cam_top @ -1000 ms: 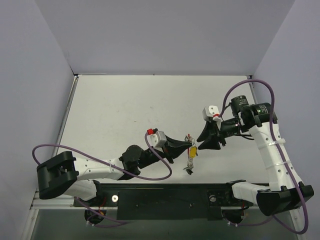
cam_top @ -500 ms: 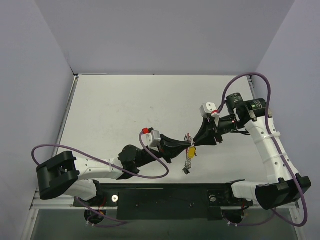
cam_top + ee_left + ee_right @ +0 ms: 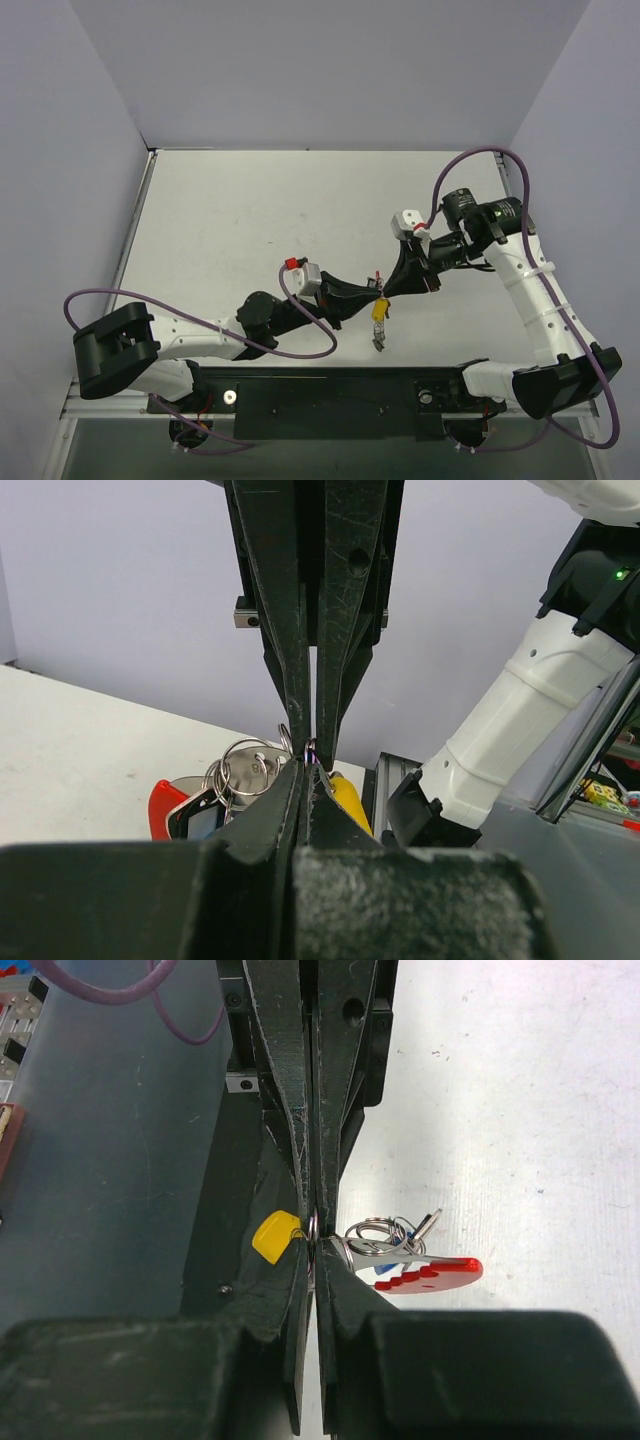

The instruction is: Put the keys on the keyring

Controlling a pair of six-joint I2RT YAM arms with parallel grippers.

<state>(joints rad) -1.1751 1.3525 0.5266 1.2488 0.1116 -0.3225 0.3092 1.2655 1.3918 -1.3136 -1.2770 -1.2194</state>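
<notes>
Top external: left end effector [image 3: 372, 293] and right end effector [image 3: 391, 288] meet tip to tip above the surface [image 3: 230, 220], near its front middle. The keyring [image 3: 379, 283] sits right at that meeting point, lifted off the surface. The yellow key [image 3: 381, 308] hangs just under it and the chain [image 3: 380, 338] dangles straight down below that.

Left wrist: left jaws are pressed together, and the right jaws coming in from the top are together too. The two sets of tips are almost touching, with a sliver of ring wire between them. Coiled rings of the keyring bunch just left of the tips. The red key [image 3: 163, 805] and a black-headed key [image 3: 200, 818] hang under them, and the yellow key sits just right of the tips.

Right wrist: same pinch from the other side. Both pairs look clamped on the thin ring wire. Yellow key on one side of the tips, red key and rings on the other, over the white surface.
</notes>
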